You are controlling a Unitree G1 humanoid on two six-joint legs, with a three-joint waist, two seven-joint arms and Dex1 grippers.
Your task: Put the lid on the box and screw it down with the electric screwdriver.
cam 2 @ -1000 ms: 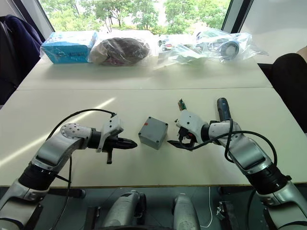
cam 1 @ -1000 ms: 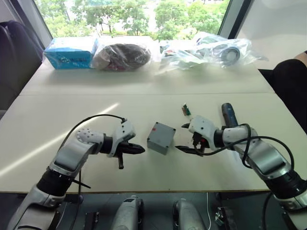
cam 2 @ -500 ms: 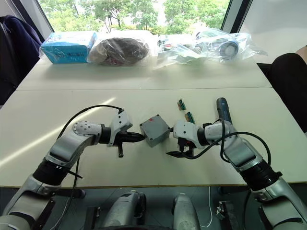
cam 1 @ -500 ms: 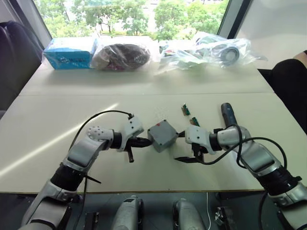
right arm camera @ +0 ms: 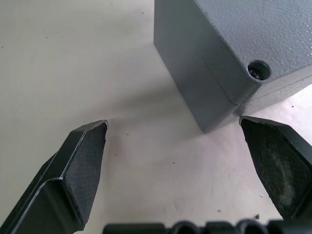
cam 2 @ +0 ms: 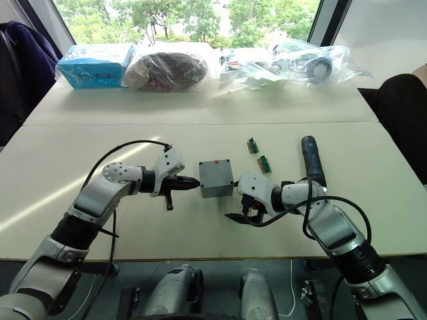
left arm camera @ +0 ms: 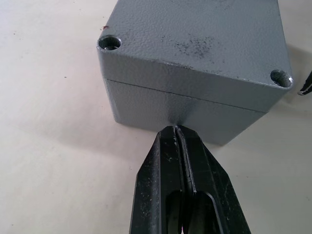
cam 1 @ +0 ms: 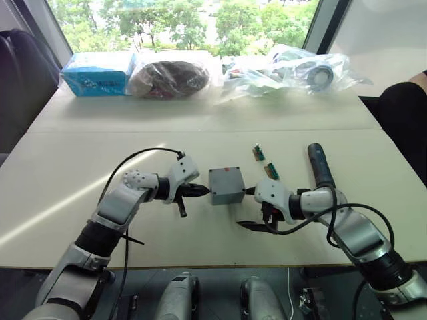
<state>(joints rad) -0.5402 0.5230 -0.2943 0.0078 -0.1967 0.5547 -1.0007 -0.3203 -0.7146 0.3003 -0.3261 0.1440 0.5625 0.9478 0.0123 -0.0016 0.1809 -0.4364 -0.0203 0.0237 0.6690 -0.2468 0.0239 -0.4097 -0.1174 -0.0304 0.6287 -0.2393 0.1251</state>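
Observation:
The grey box (cam 1: pixel 225 192) stands at the table's middle with the lid (left arm camera: pixel 195 44) lying on top, a seam between them and screw holes at the corners. My left gripper (cam 1: pixel 202 191) is shut with nothing in it, its tips (left arm camera: pixel 176 130) touching the box's left wall just under the seam. My right gripper (cam 1: pixel 247 208) stands open beside the box's right front corner, one fingertip (right arm camera: pixel 90 141) on either side of that corner and the back one touching the box's right wall. The electric screwdriver (cam 1: pixel 318 165), black with a blue band, lies on the table further right.
Two small green parts (cam 1: pixel 257 153) (cam 1: pixel 271 171) lie between the box and the screwdriver. A blue packet (cam 1: pixel 97 72) and several plastic bags (cam 1: pixel 170 78) line the table's far edge. A person's dark sleeve (cam 1: pixel 403 113) shows at the right.
My shut left gripper moved right up to the box. The box turned from skewed to square with the table edge. My right gripper shifted left towards the box, still open.

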